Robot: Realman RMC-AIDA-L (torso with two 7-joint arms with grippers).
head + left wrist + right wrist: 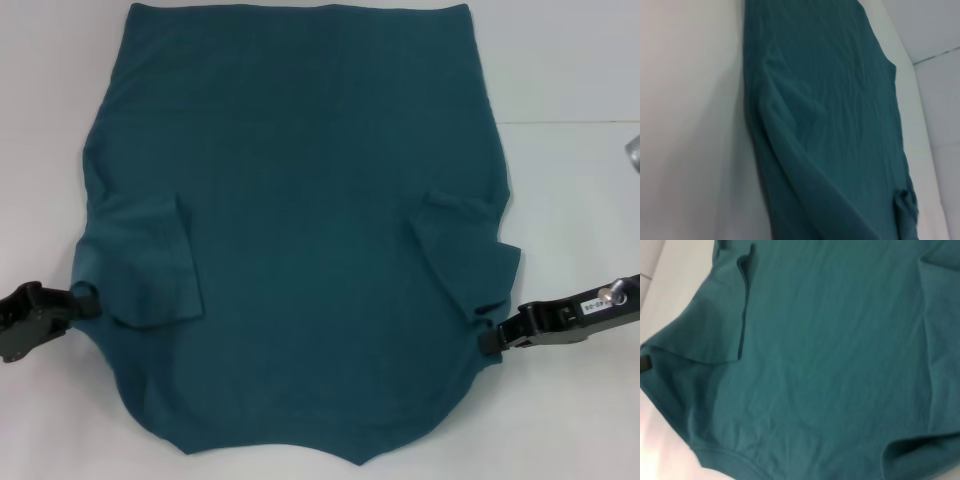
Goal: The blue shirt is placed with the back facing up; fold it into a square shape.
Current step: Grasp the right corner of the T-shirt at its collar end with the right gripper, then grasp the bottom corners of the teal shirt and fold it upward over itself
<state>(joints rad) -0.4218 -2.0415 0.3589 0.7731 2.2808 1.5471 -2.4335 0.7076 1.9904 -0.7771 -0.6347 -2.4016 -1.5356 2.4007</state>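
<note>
The neckline edge of the blue shirt (300,230) lies nearest the head camera, its curved near border dipping to a small notch at the bottom of the view. The shirt is spread flat, plain side up, over a white table (570,80), its straight hem at the far end, and it takes up most of the surface. Both short sleeves are folded inward onto the body: the left sleeve (150,265) lies as a neat rectangular flap, and the right sleeve (460,255) is more rumpled, with creases along its outer side. The left gripper (88,300) sits low at the shirt's left edge, just beside the folded sleeve, closed on the cloth there. The right gripper (490,340) meets the right edge below the other sleeve and pinches the fabric, which puckers at that spot. The wrist views show mostly teal cloth and white table.
</note>
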